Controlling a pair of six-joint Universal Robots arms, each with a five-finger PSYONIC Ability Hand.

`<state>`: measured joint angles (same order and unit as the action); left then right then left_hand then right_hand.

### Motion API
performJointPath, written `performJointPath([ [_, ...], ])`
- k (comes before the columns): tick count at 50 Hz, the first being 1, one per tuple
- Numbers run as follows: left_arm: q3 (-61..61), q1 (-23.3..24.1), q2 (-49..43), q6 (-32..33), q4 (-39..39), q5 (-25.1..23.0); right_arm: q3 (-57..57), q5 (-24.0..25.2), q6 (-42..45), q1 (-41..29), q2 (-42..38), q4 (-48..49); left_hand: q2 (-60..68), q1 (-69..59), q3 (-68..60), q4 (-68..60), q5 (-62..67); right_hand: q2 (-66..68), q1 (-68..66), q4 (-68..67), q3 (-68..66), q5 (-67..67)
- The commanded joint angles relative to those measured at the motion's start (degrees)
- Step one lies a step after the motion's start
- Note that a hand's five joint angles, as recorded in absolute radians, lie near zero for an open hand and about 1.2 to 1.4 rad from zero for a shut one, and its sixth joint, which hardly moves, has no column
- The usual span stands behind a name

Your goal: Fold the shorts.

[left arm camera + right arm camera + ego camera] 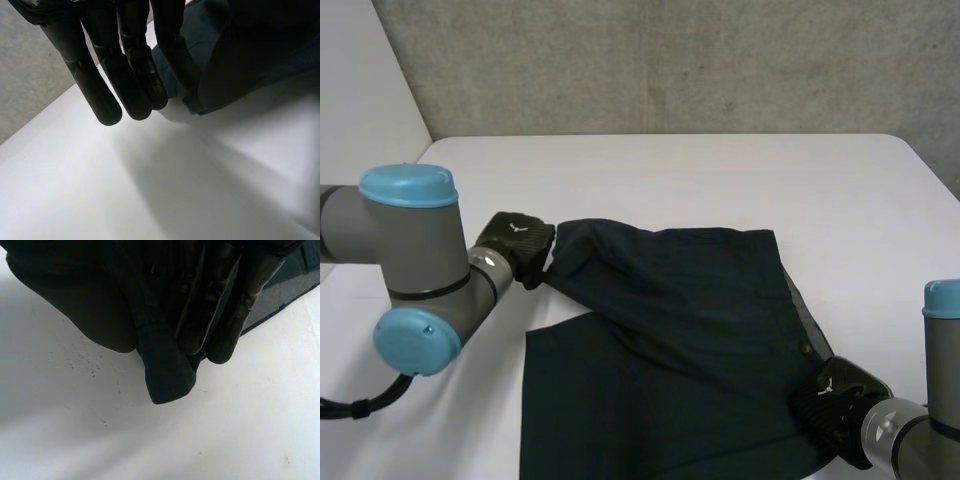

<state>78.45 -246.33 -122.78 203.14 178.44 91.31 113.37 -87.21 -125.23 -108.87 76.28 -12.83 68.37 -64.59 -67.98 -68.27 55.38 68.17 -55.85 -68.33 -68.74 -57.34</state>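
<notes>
Shorts lie across the tabletop, my left hand pinching a far corner and my right hand a near one, so I can lift them into a fold.

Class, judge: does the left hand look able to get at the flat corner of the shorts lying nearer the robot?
Probably yes: only bare table lies between the left hand and that flat corner. It pinches the shorts' lifted corner, though, and would have to let go first.

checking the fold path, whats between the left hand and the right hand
The shorts lie spread on the table from left hand to right hand, seen in the head view.
</notes>
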Motion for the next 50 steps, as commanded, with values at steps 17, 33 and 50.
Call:
performJointPath([
  [17,9.62,5.42,4.57,6.92,-0.81,11.24,-0.17,0.02,-1.24,-0.11,0.01,-0.18,11.63,-15.41,-12.02,-11.73,14.62,11.83,-24.15,-11.67,-11.26,-12.66],
  [33,11.81,6.74,6.15,9.12,3.22,11.96,-0.26,0.11,-1.24,-0.11,0.19,-0.09,-6.17,2.39,5.77,6.07,-3.18,11.83,-24.15,-11.67,-11.26,-12.66],
  [50,18.75,6.39,19.76,-2.38,3.67,10.47,-6.58,10.12,-10.19,4.81,0.19,-0.71,-52.10,48.32,51.71,52.00,-49.11,11.83,-24.15,-11.67,-11.26,-12.66],
])
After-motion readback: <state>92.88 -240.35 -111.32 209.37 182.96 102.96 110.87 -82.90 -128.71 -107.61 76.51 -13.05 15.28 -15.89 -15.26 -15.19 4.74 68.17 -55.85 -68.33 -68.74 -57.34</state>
